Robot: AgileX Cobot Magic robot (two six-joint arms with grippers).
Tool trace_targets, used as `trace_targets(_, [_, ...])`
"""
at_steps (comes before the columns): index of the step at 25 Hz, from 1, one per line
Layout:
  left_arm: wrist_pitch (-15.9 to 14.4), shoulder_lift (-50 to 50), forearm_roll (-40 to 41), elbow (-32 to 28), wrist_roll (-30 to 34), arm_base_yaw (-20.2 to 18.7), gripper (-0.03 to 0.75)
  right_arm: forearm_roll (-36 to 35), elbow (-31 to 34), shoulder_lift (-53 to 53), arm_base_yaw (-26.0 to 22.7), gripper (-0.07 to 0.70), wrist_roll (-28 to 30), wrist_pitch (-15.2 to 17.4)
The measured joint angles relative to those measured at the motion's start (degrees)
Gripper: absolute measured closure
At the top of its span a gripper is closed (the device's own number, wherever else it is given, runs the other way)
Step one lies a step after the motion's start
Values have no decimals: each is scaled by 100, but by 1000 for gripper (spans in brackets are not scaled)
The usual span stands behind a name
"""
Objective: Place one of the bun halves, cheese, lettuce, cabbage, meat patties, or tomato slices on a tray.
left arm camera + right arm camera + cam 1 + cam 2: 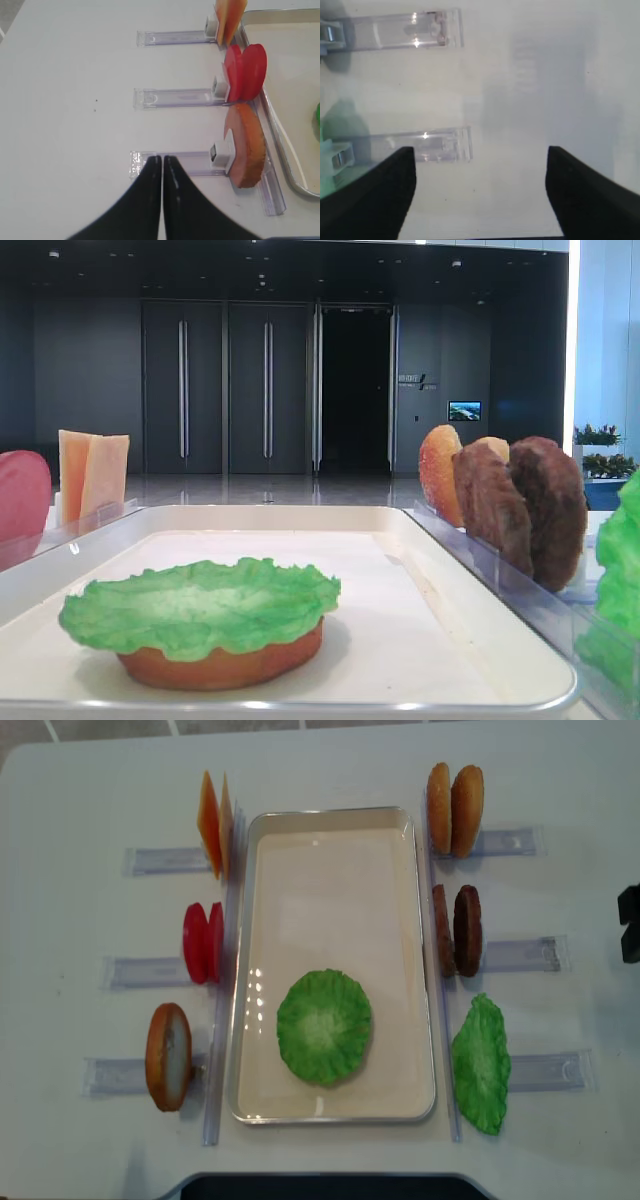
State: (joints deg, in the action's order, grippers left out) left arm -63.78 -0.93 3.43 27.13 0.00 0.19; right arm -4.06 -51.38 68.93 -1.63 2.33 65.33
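Lettuce is seen draped over a bun half on the tray, well clear of the spread right gripper and pressed-together left gripper; meat patties are judged best gripped edgewise next.

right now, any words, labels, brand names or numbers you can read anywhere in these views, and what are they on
No text can be read in any view.
Dark back wall in the low front view: a small pale wall sign beside the open doorway, too small and blurred to read.
Same wall: a small lit screen, only a picture visible, no legible words.
Cream-white rectangular tray, food pieces, clear plastic holder strips: no markings visible.
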Motion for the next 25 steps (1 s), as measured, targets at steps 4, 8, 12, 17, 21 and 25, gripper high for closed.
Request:
trace_targets(4, [0,0,0,0,0,0,722,0,509,-938,33,90,0,4])
trace_targets(8, [0,0,0,0,0,0,722,0,1015,-1973,33,90,0,23])
trace_targets(12, [0,0,0,0,0,0,722,13,1504,-3100,33,90,0,16])
trace_targets(17, [0,0,0,0,0,0,722,22,1917,-4060,33,90,0,-9])
trace_targets(21, [0,0,0,0,0,0,722,22,2143,-4563,33,90,0,-52])
trace_targets(25, [0,0,0,0,0,0,722,22,2272,-5008,33,90,0,-42])
